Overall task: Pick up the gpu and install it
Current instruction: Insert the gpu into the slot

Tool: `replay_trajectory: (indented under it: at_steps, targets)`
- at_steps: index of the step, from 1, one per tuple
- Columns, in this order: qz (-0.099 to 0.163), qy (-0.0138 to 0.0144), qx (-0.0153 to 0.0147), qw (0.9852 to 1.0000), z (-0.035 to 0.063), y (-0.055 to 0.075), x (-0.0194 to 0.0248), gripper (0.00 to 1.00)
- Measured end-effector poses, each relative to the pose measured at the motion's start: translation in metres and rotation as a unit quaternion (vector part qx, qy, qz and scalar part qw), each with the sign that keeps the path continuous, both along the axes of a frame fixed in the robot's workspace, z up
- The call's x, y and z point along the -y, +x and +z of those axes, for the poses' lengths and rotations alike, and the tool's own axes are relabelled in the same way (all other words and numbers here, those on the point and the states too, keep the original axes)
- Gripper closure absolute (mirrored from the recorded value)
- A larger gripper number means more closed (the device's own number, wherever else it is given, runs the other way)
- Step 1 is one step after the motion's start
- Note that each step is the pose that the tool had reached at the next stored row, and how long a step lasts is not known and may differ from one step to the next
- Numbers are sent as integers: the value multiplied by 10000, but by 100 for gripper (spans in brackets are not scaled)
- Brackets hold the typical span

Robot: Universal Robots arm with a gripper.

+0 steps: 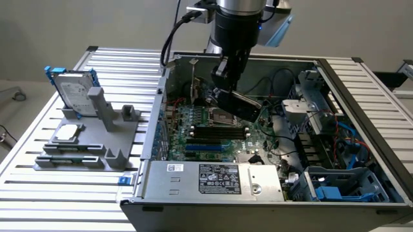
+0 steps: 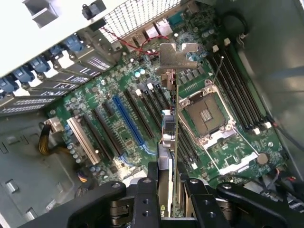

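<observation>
My gripper (image 1: 227, 87) hangs inside the open computer case (image 1: 361, 96), shut on the gpu (image 1: 242, 106), a flat card with a black cover that tilts above the motherboard (image 1: 206, 130). In the wrist view the gpu (image 2: 171, 137) runs edge-on between the black fingers (image 2: 145, 194), its silver end bracket (image 2: 178, 54) at the far end. It hovers over the black expansion slots beside the blue slot (image 2: 127, 121) and the CPU socket (image 2: 206, 114). Whether the card touches a slot cannot be told.
A grey fixture (image 1: 90, 140) on the slatted table holds a silver hard drive with blue frame (image 1: 74, 92) and a small chip (image 1: 67, 133). Inside the case are the power supply (image 1: 213, 179), cables, and blue drive bays (image 1: 342, 191).
</observation>
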State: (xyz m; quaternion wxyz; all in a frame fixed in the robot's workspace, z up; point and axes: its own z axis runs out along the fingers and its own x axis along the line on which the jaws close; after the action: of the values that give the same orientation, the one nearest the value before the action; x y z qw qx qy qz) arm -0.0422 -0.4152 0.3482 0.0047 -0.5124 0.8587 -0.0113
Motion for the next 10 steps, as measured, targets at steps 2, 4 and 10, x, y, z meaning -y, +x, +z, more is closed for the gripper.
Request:
replay_trajectory:
  at_steps: [2,4,10]
  targets:
    - [183,0,0,9998,-8,0,0,74]
    - [362,0,0,9993,-16,0,0,74]
    - [912,0,0,9958,-39,0,0,74]
